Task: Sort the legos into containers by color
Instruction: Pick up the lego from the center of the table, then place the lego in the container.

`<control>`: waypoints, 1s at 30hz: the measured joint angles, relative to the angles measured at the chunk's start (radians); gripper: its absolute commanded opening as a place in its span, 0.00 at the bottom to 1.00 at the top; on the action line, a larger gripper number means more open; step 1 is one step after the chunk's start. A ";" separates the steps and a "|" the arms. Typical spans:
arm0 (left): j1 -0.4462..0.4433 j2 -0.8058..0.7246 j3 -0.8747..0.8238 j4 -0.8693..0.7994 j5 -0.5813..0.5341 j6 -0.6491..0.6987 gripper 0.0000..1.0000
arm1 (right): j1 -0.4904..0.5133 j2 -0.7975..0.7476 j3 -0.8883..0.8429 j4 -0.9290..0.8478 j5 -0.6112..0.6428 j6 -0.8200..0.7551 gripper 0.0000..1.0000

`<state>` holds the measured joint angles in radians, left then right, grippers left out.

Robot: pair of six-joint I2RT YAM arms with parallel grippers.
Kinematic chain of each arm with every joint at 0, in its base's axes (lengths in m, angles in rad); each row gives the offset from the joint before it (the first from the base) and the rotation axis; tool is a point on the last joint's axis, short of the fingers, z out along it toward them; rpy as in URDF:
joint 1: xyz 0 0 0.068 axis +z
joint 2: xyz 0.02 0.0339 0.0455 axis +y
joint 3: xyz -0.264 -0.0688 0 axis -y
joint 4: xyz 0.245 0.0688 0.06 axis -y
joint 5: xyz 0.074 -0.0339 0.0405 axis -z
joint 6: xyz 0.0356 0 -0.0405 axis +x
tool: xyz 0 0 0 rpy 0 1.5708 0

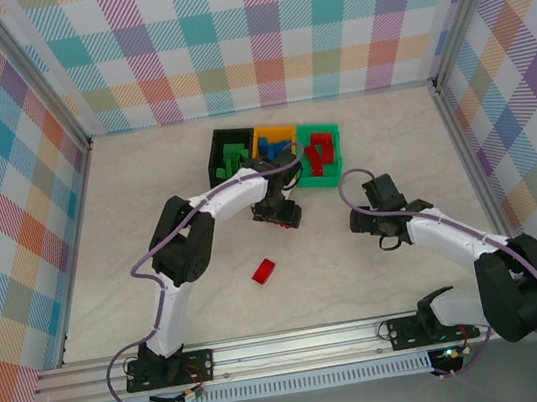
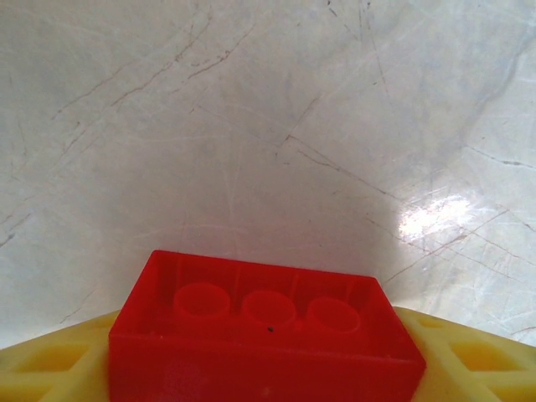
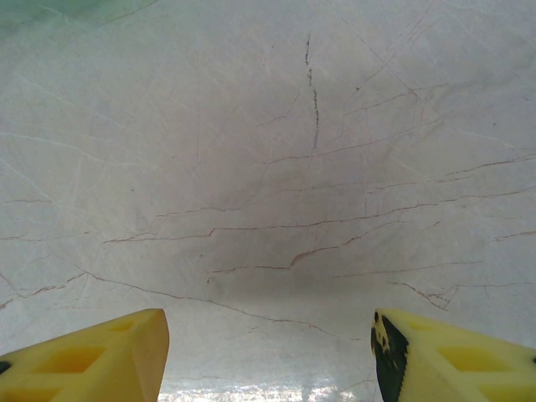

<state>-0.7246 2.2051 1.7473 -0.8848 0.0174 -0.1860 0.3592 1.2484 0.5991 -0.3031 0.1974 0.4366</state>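
Note:
The three containers stand joined at the back centre: a black bin (image 1: 221,145) with green legos (image 1: 235,156), an orange bin (image 1: 261,134) with blue legos (image 1: 275,146), and a green bin (image 1: 332,177) with red legos (image 1: 319,154). Just in front of them my left gripper (image 1: 279,216) (image 2: 268,373) is closing on a red lego (image 2: 264,335), its yellow fingers (image 2: 50,368) at both ends of the brick, low over the table. Another red lego (image 1: 264,270) lies loose on the table. My right gripper (image 1: 373,222) (image 3: 268,352) hovers open to the right, nothing between its fingers (image 3: 109,356).
The pale marble-look tabletop (image 1: 133,241) is walled by checked panels on three sides. The arm bases sit on a metal rail (image 1: 290,344) at the near edge. The left arm's forearm (image 1: 218,203) stretches across in front of the black bin.

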 measured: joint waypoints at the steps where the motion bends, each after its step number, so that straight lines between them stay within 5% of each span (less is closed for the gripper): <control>1: 0.000 0.000 0.000 0.002 0.000 0.000 0.64 | 0.000 0.000 0.000 0.000 0.000 0.000 0.66; 18: 0.000 -0.042 -0.039 0.163 0.130 -0.054 0.64 | 0.000 0.006 0.000 0.000 0.000 0.000 0.66; 30: 0.000 -0.042 0.206 0.248 0.155 -0.106 0.66 | 0.000 0.003 0.000 0.000 0.000 0.000 0.66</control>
<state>-0.7242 2.1628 1.9537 -0.6369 0.1722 -0.2920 0.3592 1.2518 0.5991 -0.3031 0.1974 0.4366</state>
